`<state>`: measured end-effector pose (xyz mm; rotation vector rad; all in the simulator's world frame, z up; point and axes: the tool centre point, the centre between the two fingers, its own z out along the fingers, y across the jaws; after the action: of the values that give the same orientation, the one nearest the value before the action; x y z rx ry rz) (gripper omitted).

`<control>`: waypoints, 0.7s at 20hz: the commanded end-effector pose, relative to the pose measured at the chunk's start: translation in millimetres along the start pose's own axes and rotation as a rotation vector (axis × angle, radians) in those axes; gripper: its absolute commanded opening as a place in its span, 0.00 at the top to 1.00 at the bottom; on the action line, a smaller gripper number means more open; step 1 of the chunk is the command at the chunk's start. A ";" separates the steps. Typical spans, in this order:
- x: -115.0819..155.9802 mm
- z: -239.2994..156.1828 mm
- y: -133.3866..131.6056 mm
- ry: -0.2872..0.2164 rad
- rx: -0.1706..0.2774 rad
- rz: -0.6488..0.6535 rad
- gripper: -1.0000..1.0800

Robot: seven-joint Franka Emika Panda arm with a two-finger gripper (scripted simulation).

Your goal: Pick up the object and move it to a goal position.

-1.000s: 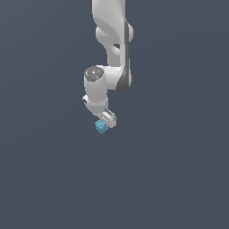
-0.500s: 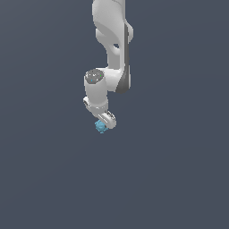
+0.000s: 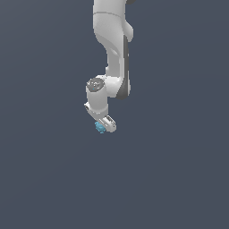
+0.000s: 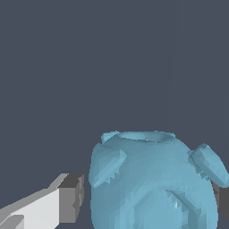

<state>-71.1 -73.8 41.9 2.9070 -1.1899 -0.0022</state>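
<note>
From the exterior view, the white arm [image 3: 112, 49] hangs down and the gripper [image 3: 103, 125] has a tiny light-blue blob [image 3: 99, 128] right at its tip. In the wrist view the blob [image 4: 152, 183] sits between both fingers [image 4: 67, 199], with a gap to the left one.

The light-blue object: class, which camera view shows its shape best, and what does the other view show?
The wrist view: the light-blue object fills much of it, lumpy, between the gripper fingers. The exterior view shows only a tiny blue speck at the gripper tip.
</note>
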 end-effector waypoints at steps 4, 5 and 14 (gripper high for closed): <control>0.5 2.4 -0.4 0.001 0.001 0.000 1.00; 0.5 2.4 -0.4 0.001 0.001 0.000 1.00; 0.5 0.5 -1.9 0.002 0.002 0.000 1.00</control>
<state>-70.1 -73.3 40.7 2.9082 -1.1902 0.0006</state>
